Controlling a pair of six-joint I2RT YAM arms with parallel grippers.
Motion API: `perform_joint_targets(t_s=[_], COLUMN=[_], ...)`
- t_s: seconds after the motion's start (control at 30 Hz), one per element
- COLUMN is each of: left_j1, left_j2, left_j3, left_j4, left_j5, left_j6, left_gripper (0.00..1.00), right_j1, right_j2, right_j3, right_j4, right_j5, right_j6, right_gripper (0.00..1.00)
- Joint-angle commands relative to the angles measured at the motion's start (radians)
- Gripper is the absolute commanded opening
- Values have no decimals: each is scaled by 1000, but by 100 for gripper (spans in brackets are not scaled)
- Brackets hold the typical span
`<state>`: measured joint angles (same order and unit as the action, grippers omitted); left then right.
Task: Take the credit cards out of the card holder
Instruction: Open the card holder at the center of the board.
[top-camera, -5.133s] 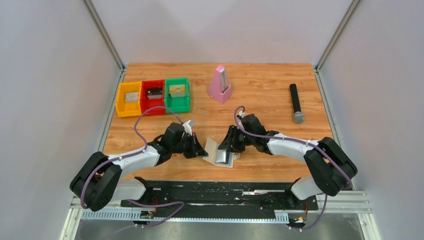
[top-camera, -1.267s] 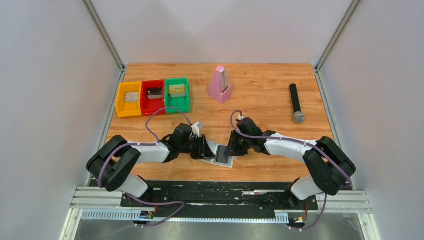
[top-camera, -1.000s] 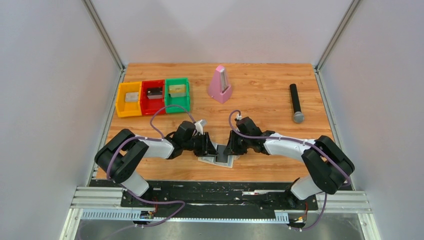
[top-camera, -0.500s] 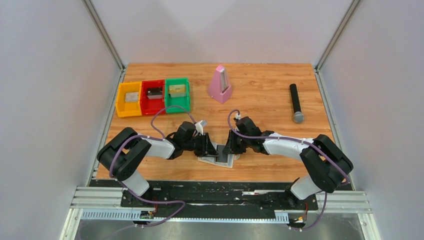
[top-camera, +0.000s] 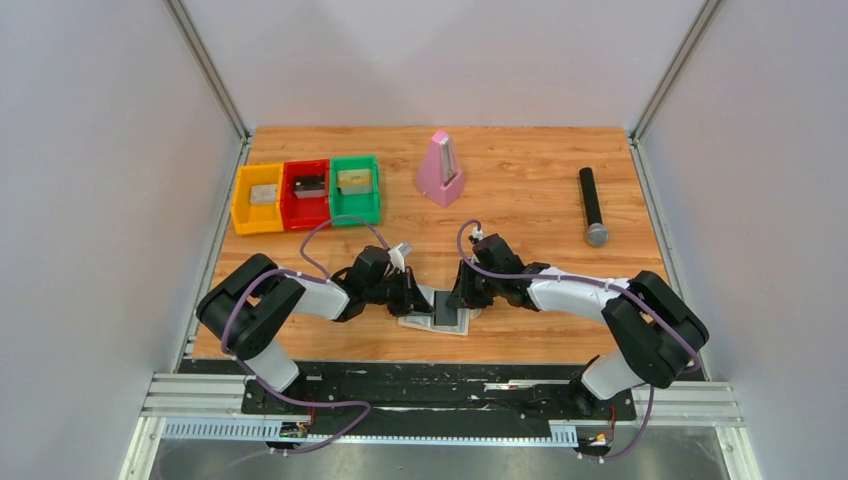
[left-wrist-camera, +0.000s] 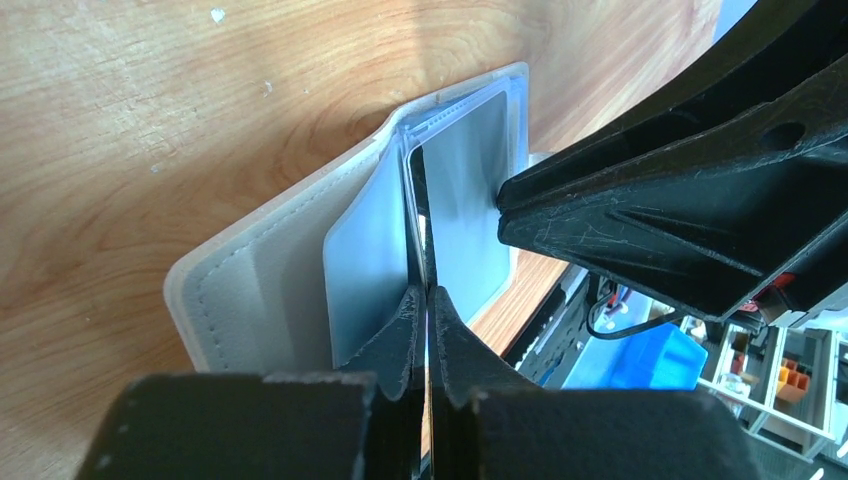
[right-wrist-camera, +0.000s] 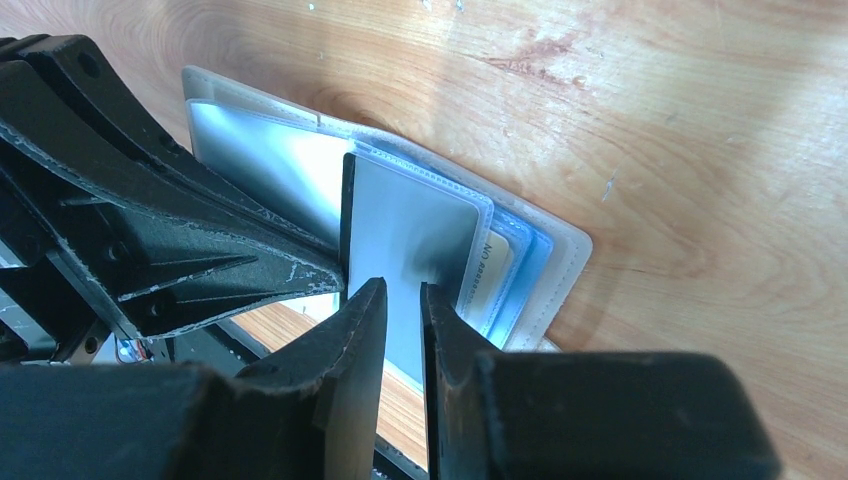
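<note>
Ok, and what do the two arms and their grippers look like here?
Both match: the left arm and right arm have black joint housings, pale grey-white link shells and a purple cable looping alongside. The left gripper and right gripper carry black, tapered, ribbed fingers with scuffed edges.

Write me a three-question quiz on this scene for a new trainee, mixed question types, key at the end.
1. True or false: the left tool is shut on a thin leaf standing up inside the card holder.
2. Which stands nearest the pink metronome: A yellow bin, B red bin, C green bin?
3. Fill in: the black microphone lies on the table's ___ side, by the robot's own sides.
Key: 1 true; 2 C; 3 right.
</note>
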<state>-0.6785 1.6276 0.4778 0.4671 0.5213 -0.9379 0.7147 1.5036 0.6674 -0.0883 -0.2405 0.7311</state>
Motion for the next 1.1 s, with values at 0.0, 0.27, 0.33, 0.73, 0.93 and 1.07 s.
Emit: perform_joint_targets(t_s=[0.0,0.27,0.33,0.73,0.93,1.07], left_j1=[-4,-3,-3,-3,-3,-3], left_j2=[-49,-163,-180,-153,-101,-76], left_j3=[3,-18,-24,12,19,14], left_j4=[-8,-182,-196,-112,-71,-44], left_j5=[-19,-125,-138,-72,-64,-51], left_j6=[35,106,112,103,98,92], left_gripper=[0,0,0,33,39,39], right_j1=[-3,-3,-3,-3,-3,-3], right_j2=[-4,2,8,-82,-82,-59], right_j3=[-34,-55,-58,-10,6,11], right_j4=[-45,-47,-45,-79,-94,-84], right_j5=[64,89,95,33,22,15], right_j6=[-31,-47,-50,-26,6,7], right_gripper=[21,22,22,22,22,22])
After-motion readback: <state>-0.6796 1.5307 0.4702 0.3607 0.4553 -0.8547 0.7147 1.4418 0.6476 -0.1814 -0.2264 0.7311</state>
